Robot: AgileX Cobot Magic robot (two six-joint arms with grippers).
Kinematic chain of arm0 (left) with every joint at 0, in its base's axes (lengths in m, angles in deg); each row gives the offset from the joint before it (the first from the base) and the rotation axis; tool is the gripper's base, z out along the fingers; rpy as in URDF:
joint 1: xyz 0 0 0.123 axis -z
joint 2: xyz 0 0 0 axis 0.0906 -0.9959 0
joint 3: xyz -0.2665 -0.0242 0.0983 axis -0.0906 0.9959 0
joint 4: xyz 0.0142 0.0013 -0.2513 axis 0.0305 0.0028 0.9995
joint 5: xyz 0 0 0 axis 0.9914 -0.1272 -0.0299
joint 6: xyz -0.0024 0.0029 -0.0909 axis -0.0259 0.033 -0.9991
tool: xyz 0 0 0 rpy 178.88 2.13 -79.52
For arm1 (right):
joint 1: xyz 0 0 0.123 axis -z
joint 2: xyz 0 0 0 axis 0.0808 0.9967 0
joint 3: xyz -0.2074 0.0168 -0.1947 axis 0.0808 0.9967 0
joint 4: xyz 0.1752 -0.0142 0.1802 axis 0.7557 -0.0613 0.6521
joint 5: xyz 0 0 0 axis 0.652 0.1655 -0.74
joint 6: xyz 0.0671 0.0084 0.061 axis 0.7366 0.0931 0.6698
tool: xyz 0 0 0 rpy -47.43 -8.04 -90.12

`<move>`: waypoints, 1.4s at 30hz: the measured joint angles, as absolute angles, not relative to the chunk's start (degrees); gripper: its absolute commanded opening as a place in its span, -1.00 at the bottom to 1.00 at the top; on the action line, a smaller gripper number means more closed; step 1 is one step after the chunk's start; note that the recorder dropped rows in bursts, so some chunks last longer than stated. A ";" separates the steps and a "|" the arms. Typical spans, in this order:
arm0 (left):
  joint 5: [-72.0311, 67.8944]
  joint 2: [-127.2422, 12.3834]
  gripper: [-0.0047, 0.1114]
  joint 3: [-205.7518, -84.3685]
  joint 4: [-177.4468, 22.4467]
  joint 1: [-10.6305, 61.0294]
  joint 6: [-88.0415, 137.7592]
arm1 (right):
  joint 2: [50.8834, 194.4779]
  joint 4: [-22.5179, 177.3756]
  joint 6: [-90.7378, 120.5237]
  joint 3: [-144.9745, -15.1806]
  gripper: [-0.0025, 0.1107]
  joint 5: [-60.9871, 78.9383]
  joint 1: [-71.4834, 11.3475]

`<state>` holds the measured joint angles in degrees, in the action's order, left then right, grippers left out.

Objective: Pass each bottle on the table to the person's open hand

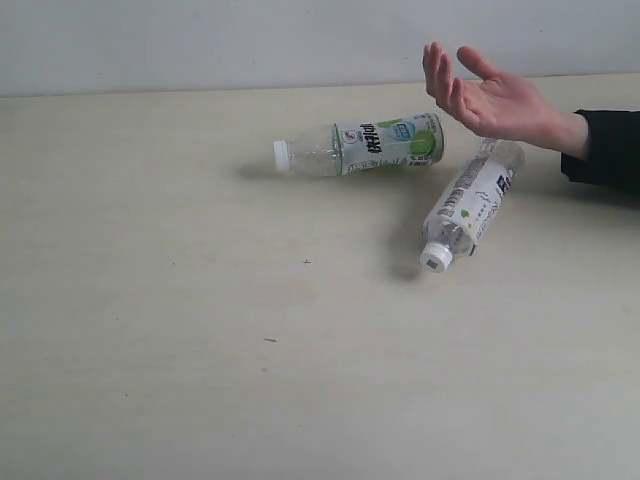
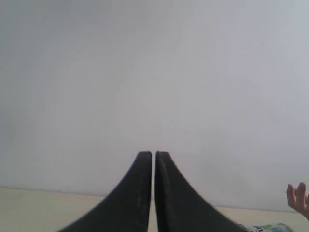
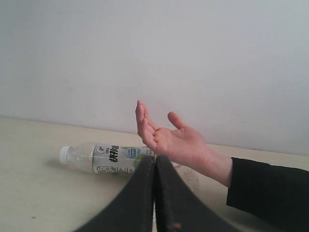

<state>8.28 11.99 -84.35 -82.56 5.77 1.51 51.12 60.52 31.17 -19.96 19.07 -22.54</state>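
Observation:
Two clear bottles lie on their sides on the beige table (image 1: 150, 330). The green-white label bottle (image 1: 365, 145) (image 3: 108, 158) lies across the far middle, white cap to the left. A white-capped bottle (image 1: 468, 203) lies slanted beside it, cap toward the front; in the right wrist view its base (image 3: 189, 175) peeks out behind the fingers. The person's open hand (image 1: 490, 97) (image 3: 171, 137) hovers palm up above both, black sleeve at the right. My left gripper (image 2: 153, 159) is shut and empty, facing the wall. My right gripper (image 3: 155, 162) is shut and empty, short of the hand. Neither arm shows in the exterior view.
A pale wall (image 1: 200, 40) rises behind the table's far edge. A few tiny dark specks (image 1: 270, 340) dot the tabletop. Fingertips of the hand (image 2: 298, 195) and a sliver of green label (image 2: 270, 227) show at the corner of the left wrist view.

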 measured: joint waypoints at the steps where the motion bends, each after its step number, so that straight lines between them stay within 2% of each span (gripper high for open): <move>1: 8.56 12.01 -0.83 -84.35 -82.56 5.77 1.51 | 51.12 60.52 31.17 -19.96 -0.96 19.07 -22.54; 10: 10.68 12.01 -0.83 -84.35 -82.79 5.77 -12.43 | 51.12 60.52 31.17 -19.96 -0.96 19.07 -22.54; 15: 20.42 10.35 -0.83 -84.35 -86.40 5.77 -24.93 | 51.12 60.52 31.17 -19.96 -0.96 19.07 -22.54; 21: 26.25 -1.25 -0.83 -87.53 -100.18 5.77 -37.59 | 51.12 60.52 31.17 -19.96 -0.96 19.07 -22.54; 29: 27.39 -19.13 -0.83 -100.41 -125.94 5.77 -50.57 | 51.12 60.52 31.17 -19.96 -0.96 19.07 -22.54; 35: 27.53 -28.67 -0.61 -108.82 -141.27 5.77 -56.67 | 51.12 60.52 31.17 -19.96 -0.96 19.07 -22.54; 37: 27.53 -30.89 -0.68 -110.89 -144.59 5.77 -56.95 | 51.12 60.52 31.17 -19.96 -0.96 19.07 -22.54; 40: 27.53 -33.66 -0.92 -113.31 -148.16 5.77 -57.18 | 51.12 61.18 31.17 -19.96 -0.96 19.07 -22.54; 42: 27.29 -35.43 -0.92 -114.69 -151.49 5.77 -57.28 | 51.12 61.61 31.25 -19.96 -0.96 19.07 -22.54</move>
<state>27.29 -35.43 -114.69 -151.49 5.77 -57.28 51.12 61.61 31.25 -19.96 19.07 -22.54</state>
